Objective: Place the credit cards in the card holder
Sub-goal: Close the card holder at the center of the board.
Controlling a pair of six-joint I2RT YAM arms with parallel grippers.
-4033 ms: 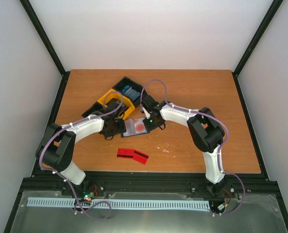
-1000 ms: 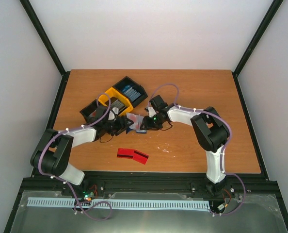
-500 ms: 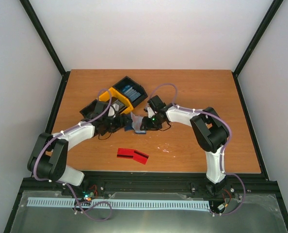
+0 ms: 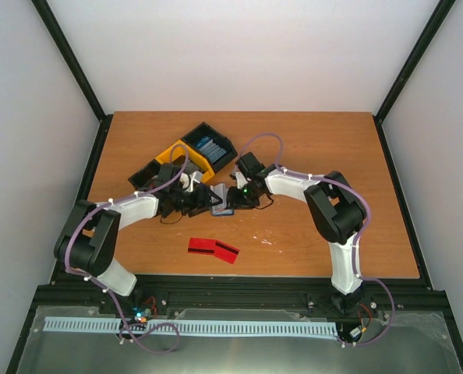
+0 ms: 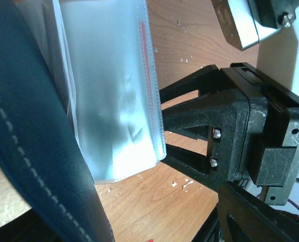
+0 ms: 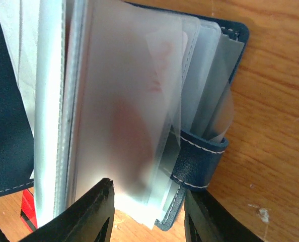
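The navy card holder lies partly folded on the table between my two grippers, its clear sleeves fanned out. My right gripper is part open at it: in the right wrist view its jaws stand apart by the sleeve stack and the navy snap tab. A reddish blur shows through one sleeve. My left gripper is open. In the left wrist view the navy cover lies against its left side, with bare table between the jaws. Two red credit cards lie on the table nearer the front.
A yellow bin and black bins stand just behind the grippers, one black bin beside the left arm. The right gripper's black body fills the right of the left wrist view. White crumbs dot the wood.
Four seconds ago the holder lay open flat on the table. Now it is partly folded and looks narrower between the grippers. The left gripper has shifted right towards it.
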